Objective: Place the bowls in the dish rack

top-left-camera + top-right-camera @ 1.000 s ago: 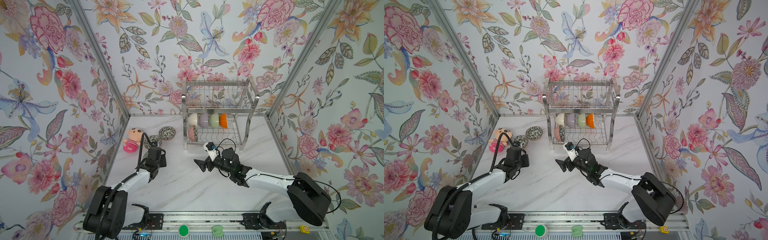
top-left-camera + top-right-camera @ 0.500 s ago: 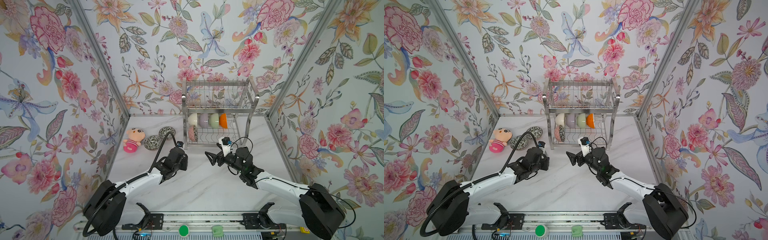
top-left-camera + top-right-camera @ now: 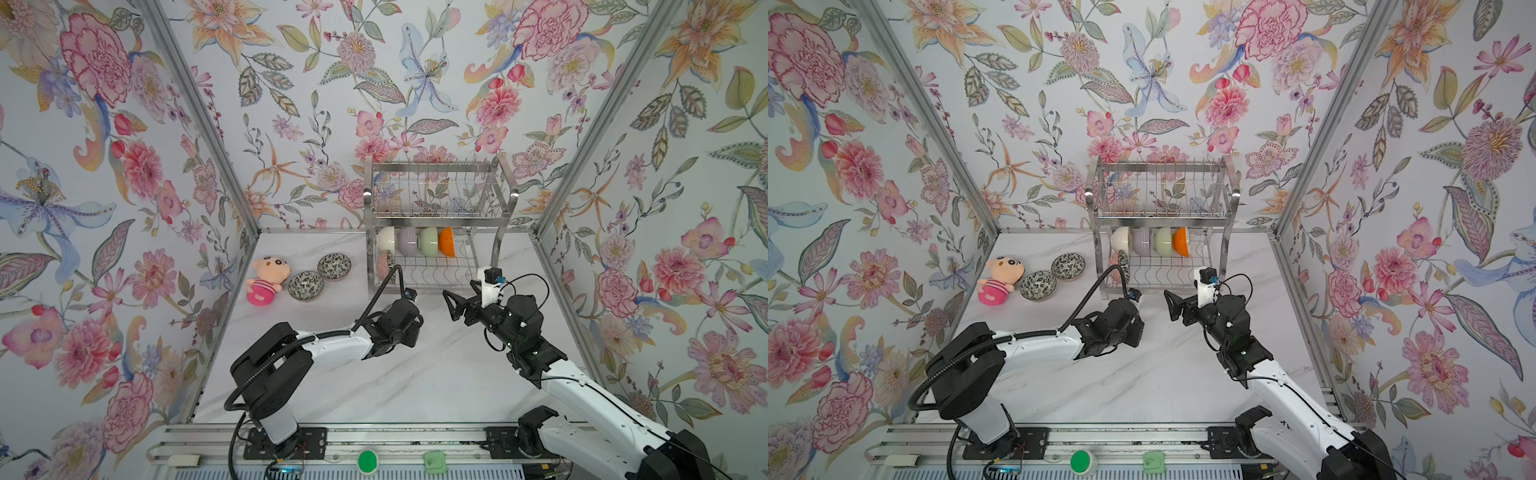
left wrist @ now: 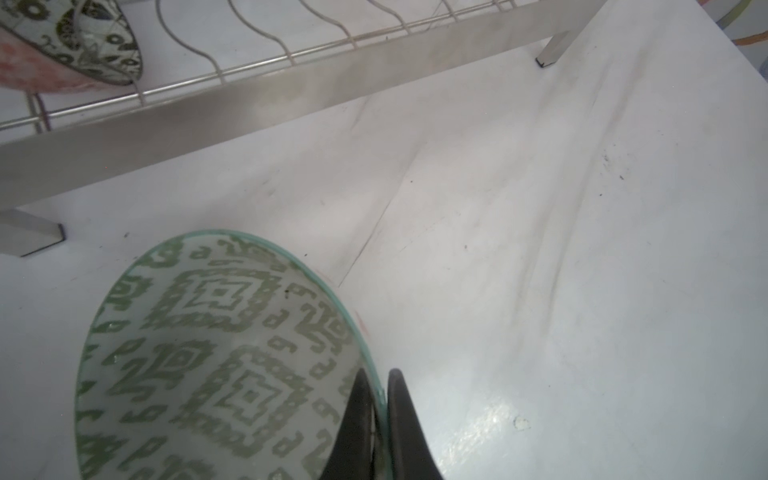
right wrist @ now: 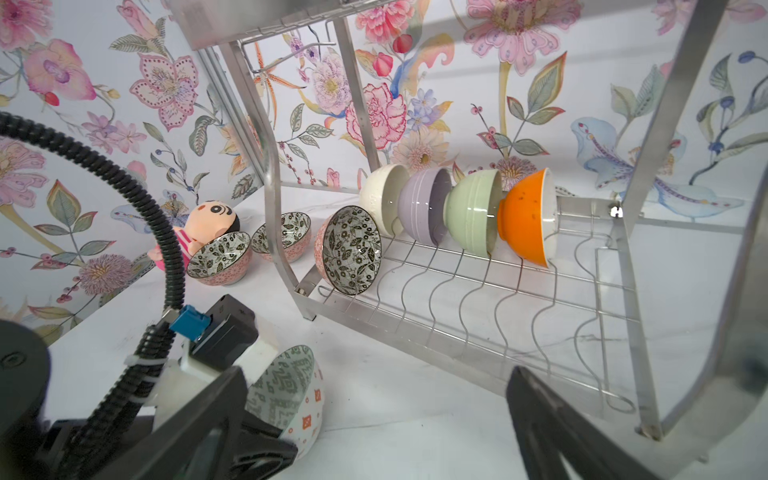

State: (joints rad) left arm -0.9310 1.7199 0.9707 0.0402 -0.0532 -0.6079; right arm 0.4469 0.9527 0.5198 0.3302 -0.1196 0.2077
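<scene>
The white marble-patterned tabletop carried a two-tier stainless steel wire dish rack at the back, a small leaf-patterned ceramic bowl, a second leaf-patterned bowl just beside it, and a pink plush doll.

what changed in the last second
The left gripper, shut on the green-patterned bowl, carried it right, from near the doll to the rack front. The open right gripper shifted right, nearer the rack. Two table bowls and five racked bowls stayed.
</scene>
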